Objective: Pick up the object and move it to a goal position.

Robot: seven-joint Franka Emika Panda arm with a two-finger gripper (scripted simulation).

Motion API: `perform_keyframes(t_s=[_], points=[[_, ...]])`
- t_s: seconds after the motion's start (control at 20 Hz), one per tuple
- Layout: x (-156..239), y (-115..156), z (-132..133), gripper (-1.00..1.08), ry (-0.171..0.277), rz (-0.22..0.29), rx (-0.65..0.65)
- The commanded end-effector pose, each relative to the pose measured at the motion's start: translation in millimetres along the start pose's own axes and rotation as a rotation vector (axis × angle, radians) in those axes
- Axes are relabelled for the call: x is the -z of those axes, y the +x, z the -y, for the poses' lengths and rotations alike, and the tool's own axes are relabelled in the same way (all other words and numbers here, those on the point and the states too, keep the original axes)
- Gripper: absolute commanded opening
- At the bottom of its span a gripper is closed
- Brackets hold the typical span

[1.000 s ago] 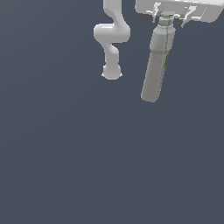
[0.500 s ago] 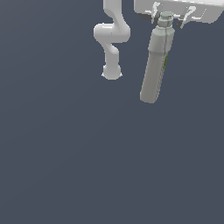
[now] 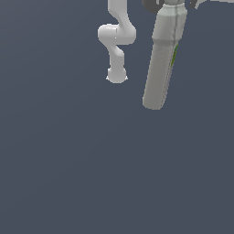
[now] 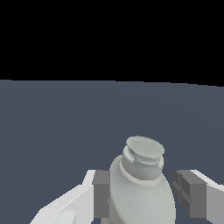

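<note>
The object (image 3: 161,64) is a slender pale grey-beige bottle with a thin green strip down one side. It hangs cap-up and slightly tilted, high above the dark floor at the exterior view's upper right. My gripper (image 3: 172,2) is shut on its neck, and the top edge of that view cuts most of the gripper off. In the wrist view the bottle's shoulder (image 4: 140,192) and ribbed cap (image 4: 144,153) sit between the two grey fingers (image 4: 101,192), with my gripper (image 4: 144,194) closed around them.
The white arm's links and base (image 3: 116,43) stand to the exterior view's left of the bottle. A plain dark grey floor (image 3: 91,173) spreads below, and no other object shows on it.
The gripper has risen with the bottle, so it has slid almost out of the top of the exterior view. The bottle looks larger and longer than before.
</note>
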State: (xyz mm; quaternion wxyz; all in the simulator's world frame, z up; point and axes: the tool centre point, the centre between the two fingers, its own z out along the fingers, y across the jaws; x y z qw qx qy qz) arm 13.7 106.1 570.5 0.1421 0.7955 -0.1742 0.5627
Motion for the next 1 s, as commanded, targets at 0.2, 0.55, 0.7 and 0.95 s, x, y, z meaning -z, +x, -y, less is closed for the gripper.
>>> perform_keyframes(t_s=[0.2, 0.55, 0.7, 0.95], points=[[-18, 48, -3, -1.0, 0.002, -0.012, -0.006], [-31, 72, -4, -1.0, 0.003, -0.011, -0.006], [-33, 77, -4, -1.0, 0.003, -0.011, -0.007], [-34, 77, -4, -1.0, 0.003, -0.01, -0.007]])
